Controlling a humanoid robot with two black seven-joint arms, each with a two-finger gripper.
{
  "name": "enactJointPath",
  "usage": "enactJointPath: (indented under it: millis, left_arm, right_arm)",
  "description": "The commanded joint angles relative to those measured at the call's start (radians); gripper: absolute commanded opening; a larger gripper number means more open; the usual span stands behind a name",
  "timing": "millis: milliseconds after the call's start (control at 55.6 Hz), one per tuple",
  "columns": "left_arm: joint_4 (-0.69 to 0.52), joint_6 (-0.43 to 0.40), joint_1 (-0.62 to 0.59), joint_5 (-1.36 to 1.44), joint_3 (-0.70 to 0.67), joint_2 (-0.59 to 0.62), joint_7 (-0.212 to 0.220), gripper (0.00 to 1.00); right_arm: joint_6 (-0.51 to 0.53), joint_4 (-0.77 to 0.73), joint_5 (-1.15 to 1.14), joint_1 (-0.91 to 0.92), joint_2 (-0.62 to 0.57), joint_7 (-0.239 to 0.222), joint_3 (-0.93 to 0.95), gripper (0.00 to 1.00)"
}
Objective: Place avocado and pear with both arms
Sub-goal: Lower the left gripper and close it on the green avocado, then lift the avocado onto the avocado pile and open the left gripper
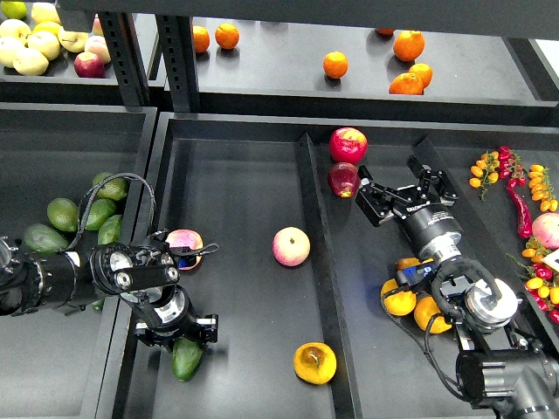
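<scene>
Between avocado and pear bare tray, pink apple beyond, left tool over avocado, right tool open.

Matt black tray; smooth, glossy avocado; pear waxy-looking.

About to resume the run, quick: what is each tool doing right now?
Left tool: over the avocado near the tray's front; grip cannot be told.
Right tool: open, holding nothing, beside a red apple.
</scene>
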Motion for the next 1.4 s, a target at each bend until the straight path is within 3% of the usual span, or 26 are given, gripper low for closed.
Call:
enactJointPath:
  millis: [0,216,558,827,1097,1385]
  left_arm:
    - [0.001,0.000,0.002,-0.002,-0.009,0.000,0.000,0.07]
    - [0.009,0.000,-0.064,-0.042,-0.091,0.009,0.000,0.07]
    - [-0.020,0.000,-0.177,-0.168,-0.187,0.150,0.000,0.08]
    - [-0.046,0.000,-0.193,-0.175,-0.259,0.348,0.000,0.08]
    - [-0.056,0.000,-0.196,-0.174,-0.273,0.382,0.000,0.08]
    - [0.035,0.000,-0.177,-0.172,-0.271,0.454,0.000,0.09]
  right_arm:
    - [0.000,0.000,0.000,-0.001,0.000,0.002,-0.003,1.00]
    - [0.000,0.000,0.000,-0.001,0.000,0.002,-0.006,1.00]
    - [0.000,-0.008,0.000,-0.001,0.000,0.002,-0.009,1.00]
    - [-0.005,-0.026,0.000,0.016,0.000,-0.002,-0.022,1.00]
    - [-0.002,-0.035,0.000,0.019,0.000,0.000,-0.029,1.00]
    - [-0.002,-0.006,0.002,0.039,0.000,0.000,-0.009,1.00]
